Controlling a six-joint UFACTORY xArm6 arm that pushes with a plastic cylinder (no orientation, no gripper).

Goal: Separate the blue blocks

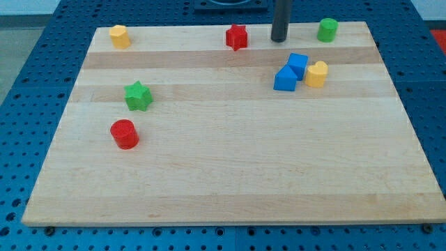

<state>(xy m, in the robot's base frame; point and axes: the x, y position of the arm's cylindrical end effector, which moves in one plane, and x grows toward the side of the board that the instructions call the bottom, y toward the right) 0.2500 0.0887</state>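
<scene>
Two blue blocks touch each other at the board's upper right: a blue cube (298, 65) and, just below and left of it, a blue wedge-like block (284, 79). A yellow block (316, 74) rests against the cube's right side. My tip (279, 39) stands near the view's top edge of the board, above and a little left of the blue cube, apart from it. It lies between the red star (237, 37) on its left and the green cylinder (327, 29) on its right.
A yellow block (120, 35) sits at the top left corner. A green star (138, 95) and a red cylinder (125, 134) sit at the left. The wooden board (230, 174) lies on a blue perforated table.
</scene>
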